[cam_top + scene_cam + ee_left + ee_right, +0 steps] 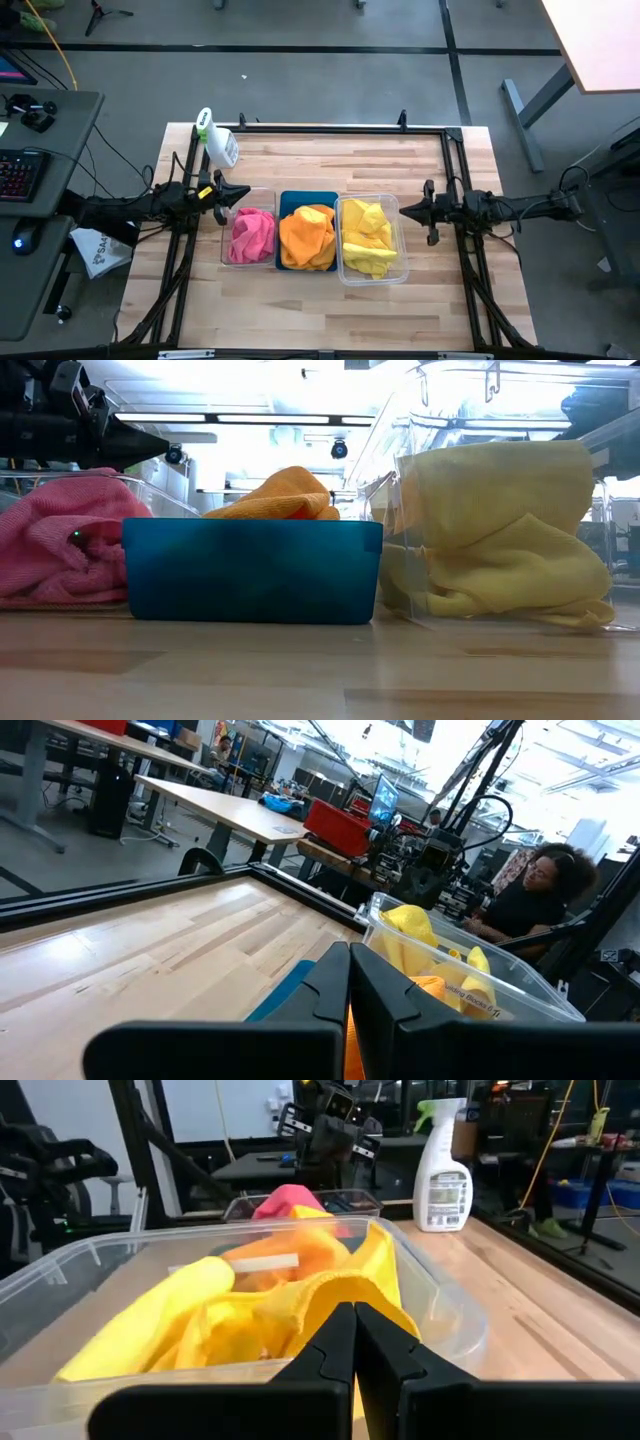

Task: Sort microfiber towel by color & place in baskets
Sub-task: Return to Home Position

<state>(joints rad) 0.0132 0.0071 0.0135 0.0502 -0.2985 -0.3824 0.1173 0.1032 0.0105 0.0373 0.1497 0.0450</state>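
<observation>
In a row, the left clear plastic bin [264, 191] holds pink microfiber towels [252, 236], the blue plastic bin [250, 580] orange microfiber towels [307, 237], the right clear plastic bin [372, 281] yellow microfiber towels [368, 238]. At the row's ends, left gripper [243, 192] and right gripper [404, 209] hover, fingers together, empty. Beyond stands a white spray bottle [218, 142].

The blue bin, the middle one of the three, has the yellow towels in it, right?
Not quite. The blue bin is the middle one, but it holds the orange towels. The yellow towels lie in the clear bin on its right in the high view, which shows all three.
</observation>
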